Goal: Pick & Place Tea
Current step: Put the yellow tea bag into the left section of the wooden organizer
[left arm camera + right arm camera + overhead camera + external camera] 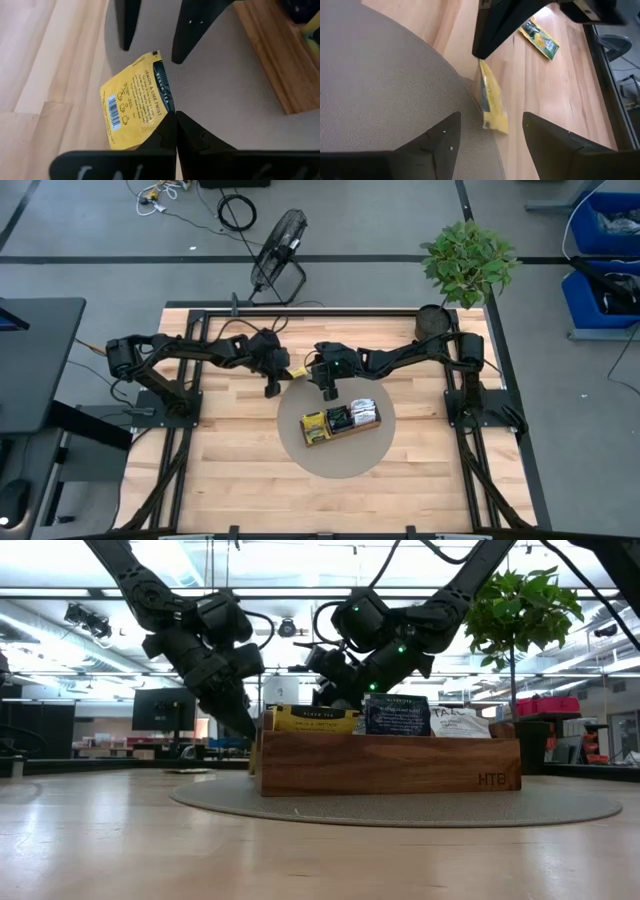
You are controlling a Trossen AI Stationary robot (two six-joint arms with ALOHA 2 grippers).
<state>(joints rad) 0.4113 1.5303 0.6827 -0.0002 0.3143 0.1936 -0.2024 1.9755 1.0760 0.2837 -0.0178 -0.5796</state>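
A yellow-and-dark-green tea sachet (132, 100) sits over the edge of the round grey mat (340, 462), with my left gripper (175, 117) shut on it. My right gripper (491, 117) is open just to its right. Its two fingers (125, 30) stand on either side of the sachet's far corner without touching it. The brown wooden tray (390, 765) stands on the mat with yellow (314, 426), dark (338, 419) and white (363, 411) sachets upright in its compartments. My left gripper pinches the sachet's dark-green edge near one corner (167, 111) between its two shut fingers. The fingers slant down from the table's left side. The sachet hangs tilted below them (492, 102); I cannot tell whether its lower end touches the table.
Another yellow-and-green sachet (540, 37) lies flat on the bare wood beyond the left gripper. A black fan (278, 255) and a potted plant (465, 260) stand at the table's far edge. Bare wood lies along the near side of the mat.
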